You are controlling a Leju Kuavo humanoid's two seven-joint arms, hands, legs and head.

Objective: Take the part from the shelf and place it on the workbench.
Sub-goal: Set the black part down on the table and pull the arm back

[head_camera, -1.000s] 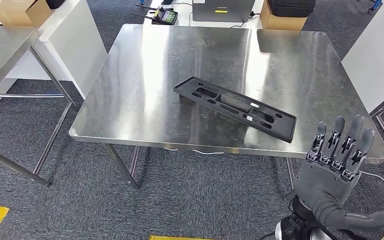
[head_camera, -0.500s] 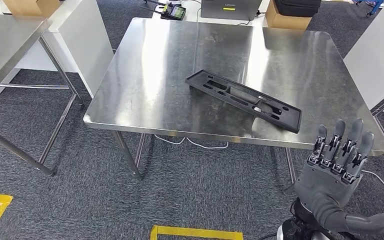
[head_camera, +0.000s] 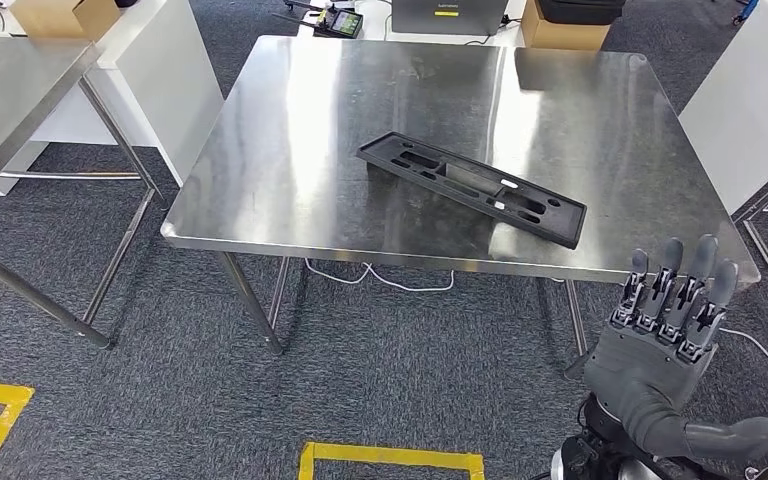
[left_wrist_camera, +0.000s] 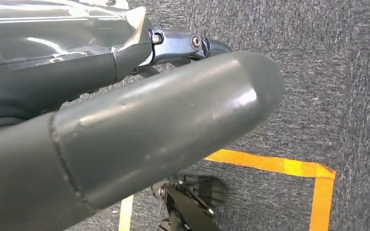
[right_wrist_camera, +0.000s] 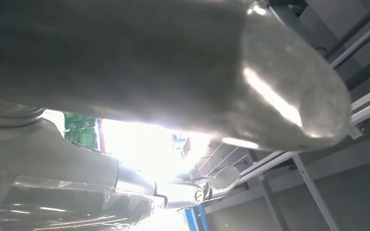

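1. The black part (head_camera: 472, 188), a long flat tray-like moulding with slots, is lying flat on the steel worktop (head_camera: 290, 130), running diagonally from the far left towards the near right, with its near-right end close to the worktop's near edge.
2. The right hand (head_camera: 660, 345) is hanging in the air at the near right, off the worktop and in front of its near-right corner, fingers upright and spread, thumb sticking out to the right, gripping nothing.
3. The part is sitting to the left of and farther away than that hand, well apart from it, with nothing touching it.
4. The left hand (left_wrist_camera: 125, 130) is appearing in the left wrist view as a thick grey thumb above grey carpet (left_wrist_camera: 347, 72) and yellow floor tape (left_wrist_camera: 289, 167); whether it is open or closed cannot be told.
5. Cardboard boxes (head_camera: 560, 30) and a small device (head_camera: 335, 20) are sitting beyond the worktop's far edge, and a second steel table (head_camera: 0, 90) is standing to the far left.
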